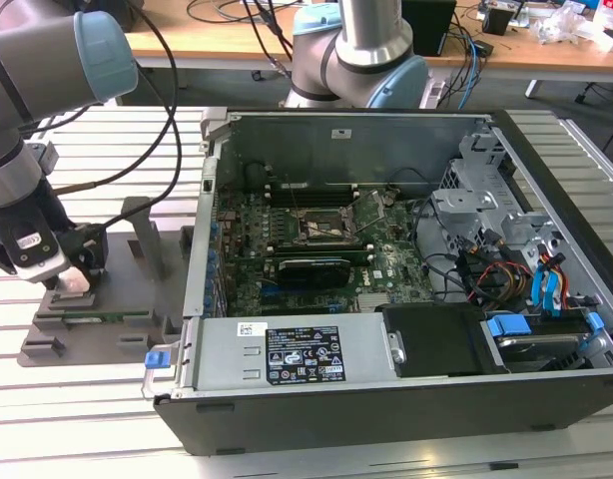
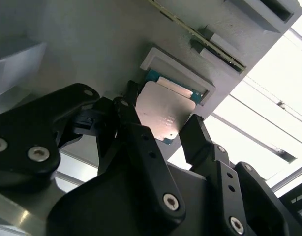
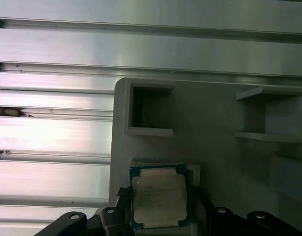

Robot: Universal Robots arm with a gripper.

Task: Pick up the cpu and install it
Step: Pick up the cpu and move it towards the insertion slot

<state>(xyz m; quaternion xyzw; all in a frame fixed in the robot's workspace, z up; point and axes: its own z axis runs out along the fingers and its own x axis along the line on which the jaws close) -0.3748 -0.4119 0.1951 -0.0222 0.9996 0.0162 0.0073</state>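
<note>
The counter (image 1: 97, 429) is a pale metal top of long grooved slats. A grey fixture plate (image 1: 107, 337) with raised blocks lies on it toward the edge at the exterior view's left. An open computer case (image 1: 386, 409) stands just beside the plate, filling the middle.

Pincer (image 1: 75, 283) at fixture plate (image 1: 115, 335), open computer case (image 1: 406, 414)

Work table (image 1: 87, 419): ribbed aluminium slats, silver, running left to right, lit evenly with a pale sheen.
Bench (image 1: 217, 45): light wood top along the far side.
On the bench: loose black cables (image 1: 227, 10), black box (image 1: 431, 25), crumpled clear wrapping (image 1: 564, 22) far right.
Blue cables (image 1: 473, 70) hang over its near edge.
</note>
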